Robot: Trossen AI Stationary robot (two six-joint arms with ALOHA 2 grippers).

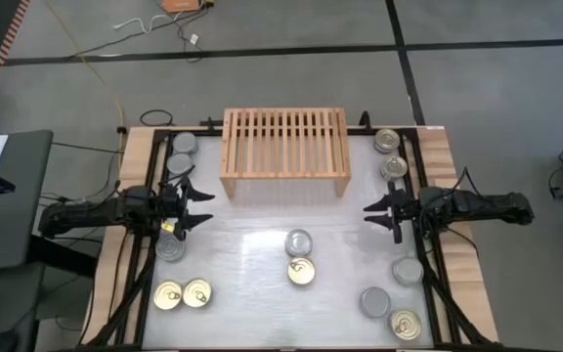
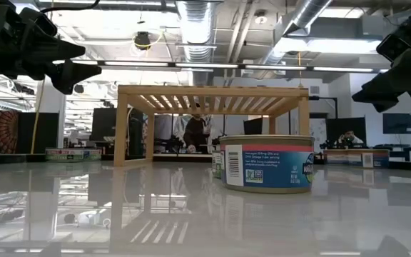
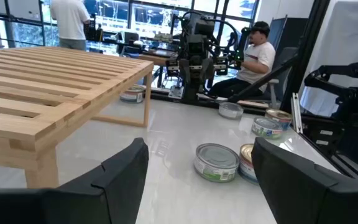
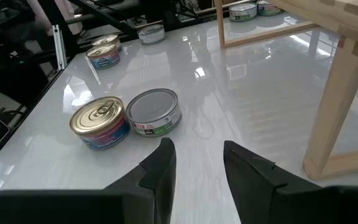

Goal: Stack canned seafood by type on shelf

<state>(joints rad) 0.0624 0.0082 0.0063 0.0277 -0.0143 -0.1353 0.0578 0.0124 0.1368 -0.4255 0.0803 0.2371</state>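
Observation:
The shelf (image 1: 284,142), a light-wood slatted rack with nothing on it, stands on its side legs at the table's far middle. The canned seafood lies scattered on the white tabletop. A silver-topped can (image 1: 299,242) and a gold-topped can (image 1: 301,271) sit in the middle, also seen in the right wrist view as the silver can (image 4: 155,112) and the gold can (image 4: 99,122). My left gripper (image 1: 201,207) hangs open above the table's left part, left of the shelf's near corner. My right gripper (image 1: 371,208) hangs open at the right, pointing toward the middle cans.
More cans sit at the far left (image 1: 182,154), near left (image 1: 182,292), far right (image 1: 390,154) and near right (image 1: 389,301). Wooden planks (image 1: 135,196) border both table sides. People (image 3: 257,53) are in the room beyond the table.

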